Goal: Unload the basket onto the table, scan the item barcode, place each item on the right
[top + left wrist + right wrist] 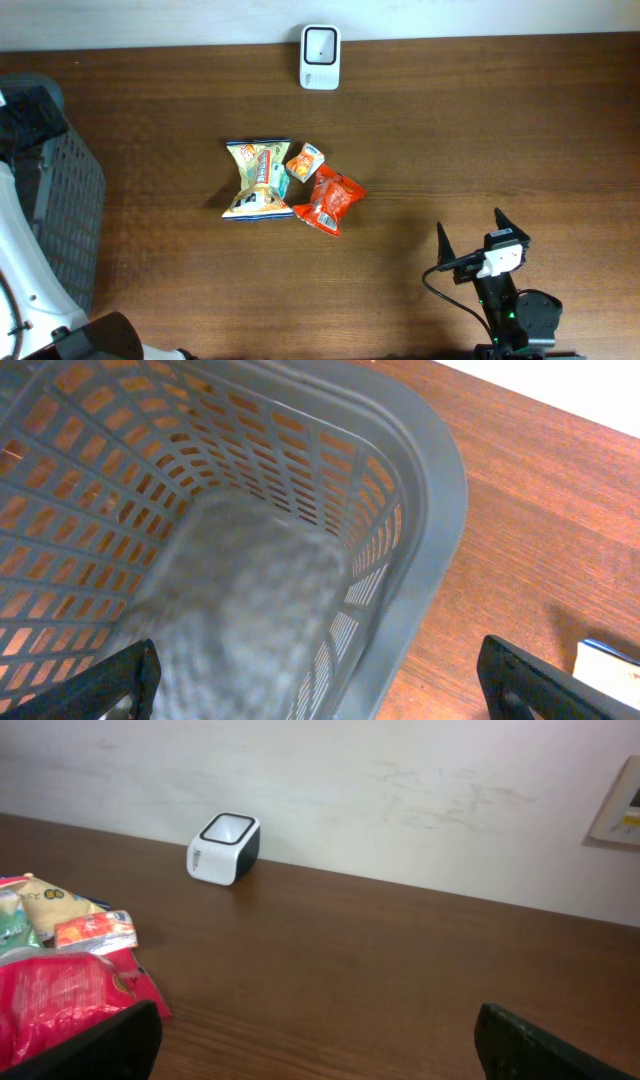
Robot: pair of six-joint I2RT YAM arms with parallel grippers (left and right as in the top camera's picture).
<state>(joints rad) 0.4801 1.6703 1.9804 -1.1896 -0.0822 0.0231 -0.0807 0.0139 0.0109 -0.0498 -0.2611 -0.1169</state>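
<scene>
Three snack packets lie bunched mid-table: a yellow-and-teal packet, a small orange packet and a red packet. In the right wrist view the red packet sits at the lower left with the small orange packet behind it. The white barcode scanner stands at the table's far edge, shown as the white scanner in that view. My right gripper is open near the front right, nothing between its fingers. My left gripper is open over the grey basket.
The grey slatted basket stands at the table's left edge. A white wall runs behind the scanner. Bare brown tabletop stretches between the packets and my right gripper.
</scene>
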